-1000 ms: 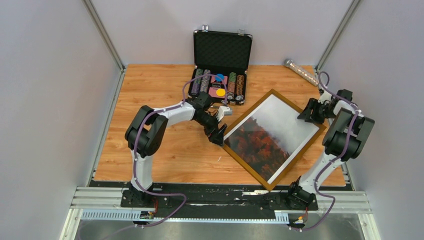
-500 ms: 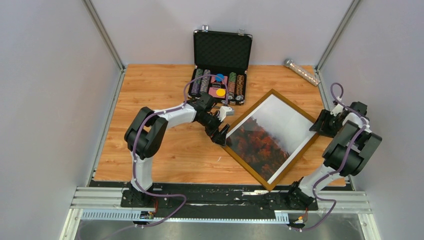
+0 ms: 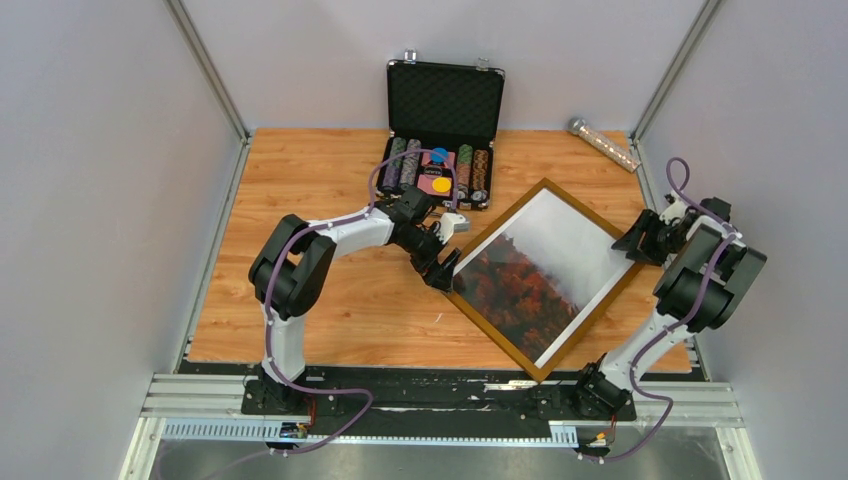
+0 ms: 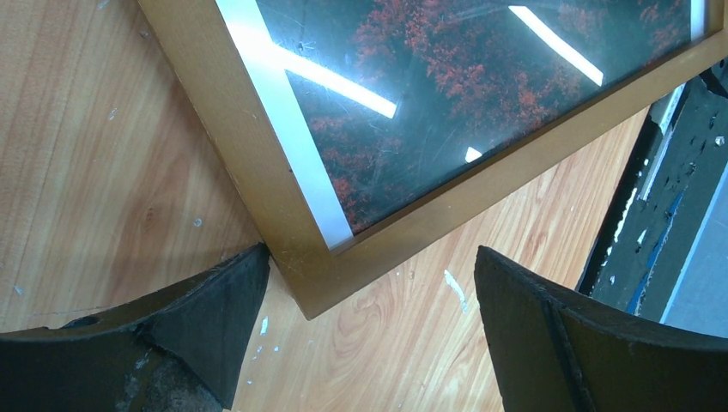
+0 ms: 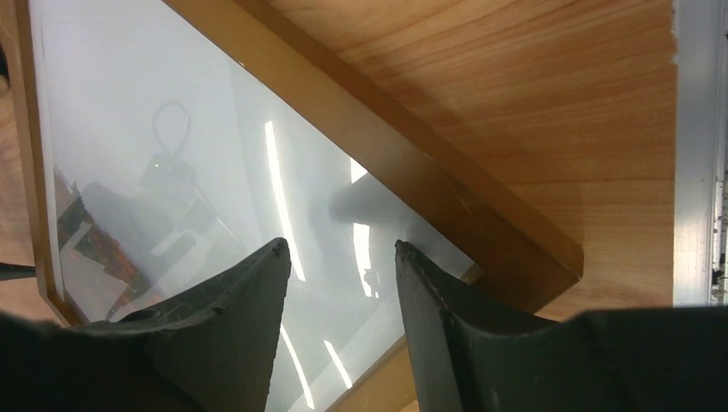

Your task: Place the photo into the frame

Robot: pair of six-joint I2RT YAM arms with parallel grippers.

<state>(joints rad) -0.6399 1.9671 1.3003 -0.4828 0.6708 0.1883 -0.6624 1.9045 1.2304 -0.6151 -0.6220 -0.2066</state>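
Note:
The wooden frame point(image 3: 497, 233) lies flat and skewed on the table's right half. The photo point(image 3: 540, 270) of red trees fading into fog shows inside it under the pane. My left gripper point(image 3: 445, 272) is open at the frame's left corner. In the left wrist view that corner point(image 4: 292, 266) sits between the jaws of the left gripper point(image 4: 371, 257), the left finger point(image 4: 215, 318) touching its rail. My right gripper point(image 3: 632, 240) hovers by the right corner. Seen from the right wrist, the right gripper point(image 5: 339, 245) is open over the pale pane point(image 5: 154, 112), nothing between its fingers.
An open black case point(image 3: 440, 140) of poker chips stands at the back centre, close to the frame's top corner. A clear tube point(image 3: 603, 143) lies at the back right. The table's metal side rail point(image 5: 695, 146) runs just beyond the frame's right corner.
My right arm has shifted slightly outward to the right, its gripper still by the right corner. The left gripper has barely shifted; the frame lies where it was.

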